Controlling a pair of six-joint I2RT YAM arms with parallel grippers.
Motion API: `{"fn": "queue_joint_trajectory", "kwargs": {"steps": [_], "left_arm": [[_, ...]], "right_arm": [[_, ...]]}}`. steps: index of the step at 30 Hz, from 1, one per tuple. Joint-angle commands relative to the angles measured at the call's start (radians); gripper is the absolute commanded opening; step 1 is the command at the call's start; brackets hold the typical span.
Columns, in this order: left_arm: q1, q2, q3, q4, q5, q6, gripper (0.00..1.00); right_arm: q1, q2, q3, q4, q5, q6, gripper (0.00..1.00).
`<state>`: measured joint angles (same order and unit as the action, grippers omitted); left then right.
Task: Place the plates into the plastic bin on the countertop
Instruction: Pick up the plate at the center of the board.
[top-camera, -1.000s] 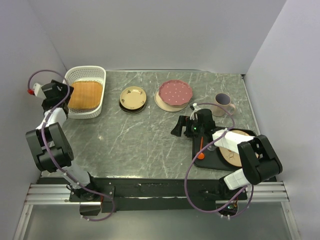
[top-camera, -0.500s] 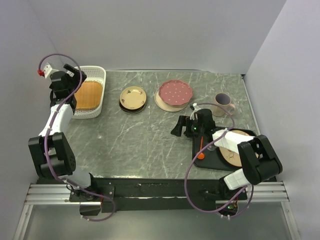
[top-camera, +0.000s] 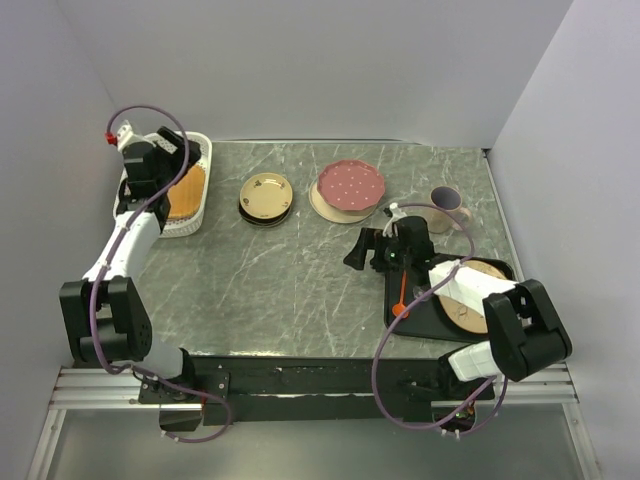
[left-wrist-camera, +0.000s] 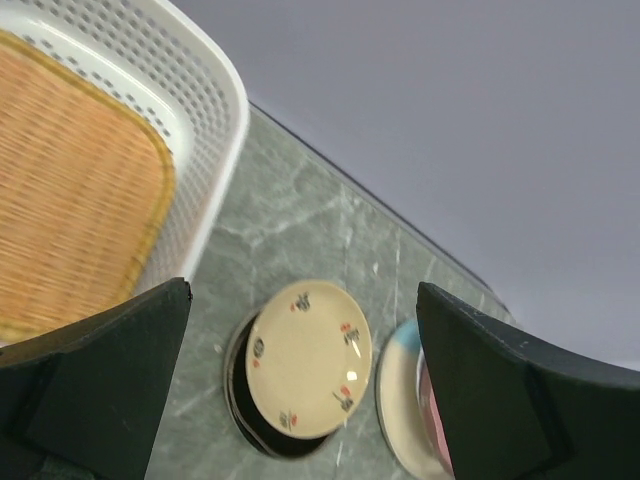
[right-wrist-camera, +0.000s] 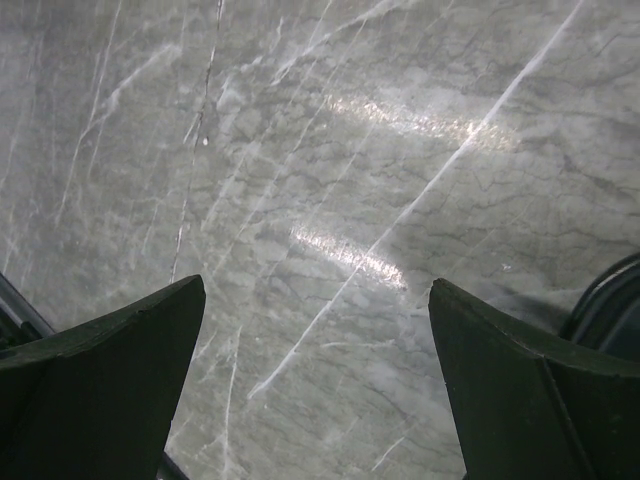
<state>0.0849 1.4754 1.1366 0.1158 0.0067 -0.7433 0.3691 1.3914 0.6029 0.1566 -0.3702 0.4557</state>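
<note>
Above the bin (top-camera: 203, 205), my left gripper (top-camera: 172, 165) hovers with jaws wide apart and empty. The right gripper (top-camera: 356, 254), far right of the bin, is likewise spread over bare countertop (top-camera: 280, 280). One squarish plate (left-wrist-camera: 70, 190) lies inside the bin. The tan plate (top-camera: 266, 194) sits on a dark plate (left-wrist-camera: 245, 425) just right of the bin. I judge it rigid, glazed, slippery and breakable: pinch its raised rim and lift level.

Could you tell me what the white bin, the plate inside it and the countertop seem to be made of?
The white bin: probably moulded plastic, with rows of holes. The squarish plate: apparently woven bamboo or rattan, fine ribbed texture. The countertop: polished stone or laminate, white veins, glossy glare.
</note>
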Motion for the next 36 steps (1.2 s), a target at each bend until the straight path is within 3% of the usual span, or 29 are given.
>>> {"fn": "queue_joint_trajectory", "kwargs": {"steps": [1,15,23,36], "left_arm": [[-0.066,-0.043,-0.043,0.030,0.047,0.033,0.99],[-0.300,0.013,-0.113,0.056,0.004,0.078,0.99],[-0.398,0.022,-0.167,0.081,-0.002,0.078,0.99],[-0.474,0.039,-0.259,0.148,-0.004,0.027,0.99]], "right_arm": [[0.007,-0.035,0.047,-0.023,0.062,0.008,1.00],[-0.001,0.003,0.185,-0.040,0.221,0.156,1.00],[-0.090,0.096,0.170,0.129,0.126,0.346,1.00],[-0.151,0.245,0.278,0.175,0.097,0.448,1.00]]}}
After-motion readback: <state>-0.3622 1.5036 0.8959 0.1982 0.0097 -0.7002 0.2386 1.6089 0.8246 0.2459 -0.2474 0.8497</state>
